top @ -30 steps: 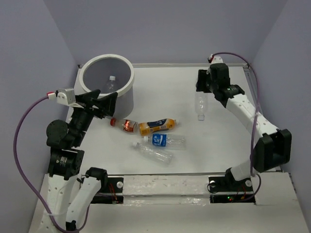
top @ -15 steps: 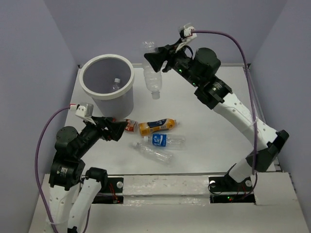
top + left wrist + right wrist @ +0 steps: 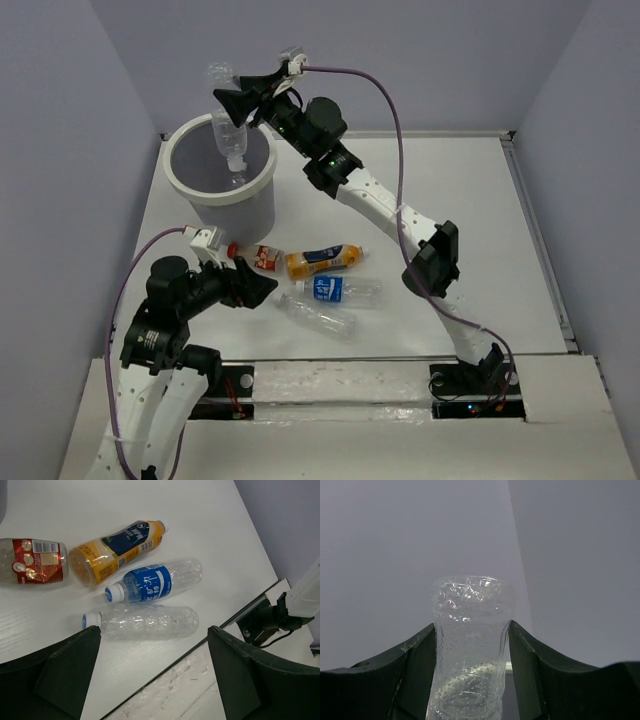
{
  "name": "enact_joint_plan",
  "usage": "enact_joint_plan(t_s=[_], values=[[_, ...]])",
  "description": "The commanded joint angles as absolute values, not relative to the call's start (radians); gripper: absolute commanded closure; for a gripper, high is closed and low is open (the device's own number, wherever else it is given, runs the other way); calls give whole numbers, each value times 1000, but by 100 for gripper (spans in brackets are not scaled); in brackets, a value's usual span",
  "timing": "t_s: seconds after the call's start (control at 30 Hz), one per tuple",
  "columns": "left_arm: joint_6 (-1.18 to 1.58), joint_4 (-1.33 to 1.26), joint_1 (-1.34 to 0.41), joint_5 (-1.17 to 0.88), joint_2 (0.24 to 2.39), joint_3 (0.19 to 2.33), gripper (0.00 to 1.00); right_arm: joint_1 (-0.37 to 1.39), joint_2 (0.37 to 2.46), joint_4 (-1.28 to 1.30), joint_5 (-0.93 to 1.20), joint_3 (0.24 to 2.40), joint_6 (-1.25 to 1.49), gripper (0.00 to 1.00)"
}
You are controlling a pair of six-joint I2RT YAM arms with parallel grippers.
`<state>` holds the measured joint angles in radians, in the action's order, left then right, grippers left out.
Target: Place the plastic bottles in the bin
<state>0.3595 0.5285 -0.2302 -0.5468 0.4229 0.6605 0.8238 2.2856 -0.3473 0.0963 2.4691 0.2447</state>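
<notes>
Right gripper point(image 3: 230, 101): raised above the bin's far side, jaws partly closed around the held bottle, one on each side of its body.
Held bottle point(image 3: 470, 630): clear and empty, hanging roughly upright with its neck down; the base sticks up past the jaws and the neck end dips within the outline of the bin's mouth in the top view.
Bin point(image 3: 250, 215): round and white with a grey inside, standing at the table's far left, just beyond the left gripper.
Inside the bin: whether anything lies under the held bottle's neck cannot be told.
Left gripper point(image 3: 255, 284): well above the near left of the table, jaws spread wide with nothing between them, aimed at the group of lying bottles.
Red bottle point(image 3: 262, 257): on its side, red cap to the left, nearest the bin, just beside the orange bottle's base.
Orange bottle point(image 3: 322, 260): on its side with a dark blue label, neck to the right.
Blue bottle point(image 3: 338, 290): clear with a blue label, on its side, white cap to the left, just nearer than the orange one.
Clear bottle point(image 3: 145, 621): on its side, cap to the left, closest to the near edge, framed between the left jaws in the wrist view.
Table point(image 3: 450, 220): white; its right half holds only the right arm's reach above it.
</notes>
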Motion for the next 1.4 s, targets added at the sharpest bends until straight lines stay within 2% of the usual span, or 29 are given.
enact_joint_plan(t_s=[0.0, 0.07, 0.2, 0.23, 0.27, 0.37, 0.4, 0.5, 0.57, 0.6, 0.63, 0.67, 0.77, 0.83, 0.9, 0.97, 1.0, 1.1, 1.23, 1.37], values=[[337, 515, -239, -591, 439, 660, 3, 838, 2336, -497, 9, 2527, 238, 59], [331, 514, -239, -586, 445, 654, 3, 838, 2333, -514, 11, 2473, 233, 59], [325, 494, -238, -583, 468, 641, 4, 838, 2301, -494, 66, 2387, 238, 38], [324, 489, -239, -578, 477, 640, 4, 838, 2289, -486, 72, 2350, 235, 26], [321, 483, -239, -574, 482, 638, 4, 847, 2270, -482, 83, 2326, 230, 20], [304, 460, -241, -575, 503, 635, 4, 847, 2159, -466, 110, 2234, 221, 9], [302, 448, -241, -575, 520, 632, 4, 847, 2122, -465, 113, 2150, 215, 9], [314, 402, -251, -614, 560, 644, 4, 847, 1946, -459, 100, 1942, 186, 10], [325, 370, -271, -597, 596, 667, 4, 836, 1782, -457, 77, 1806, 169, 17], [327, 364, -309, -577, 609, 678, 4, 836, 1720, -454, 43, 1655, 170, 22], [336, 356, -339, -511, 638, 686, 4, 806, 1659, -448, 32, 1578, 202, 33], [340, 338, -374, -467, 652, 699, 4, 792, 1543, -437, 29, 1498, 225, 37], [360, 319, -549, -349, 754, 722, 4, 749, 1387, -423, 63, 1176, 290, 44], [364, 301, -651, -271, 836, 756, 4, 730, 1254, -405, 32, 971, 314, 56], [364, 305, -737, -165, 886, 816, 4, 695, 1124, -361, 6, 858, 371, 60], [357, 316, -802, -64, 946, 865, 4, 652, 1039, -327, 6, 760, 438, 71], [336, 324, -848, -29, 1010, 911, 4, 602, 1002, -309, 12, 671, 477, 73], [249, 319, -913, 93, 1147, 986, 4, 569, 899, -295, 71, 525, 578, 73], [137, 322, -960, 207, 1337, 1077, 4, 560, 786, -233, 28, 428, 598, 54], [10, 253, -976, 219, 1440, 1117, 3, 560, 587, -123, -101, 376, 638, 52]])
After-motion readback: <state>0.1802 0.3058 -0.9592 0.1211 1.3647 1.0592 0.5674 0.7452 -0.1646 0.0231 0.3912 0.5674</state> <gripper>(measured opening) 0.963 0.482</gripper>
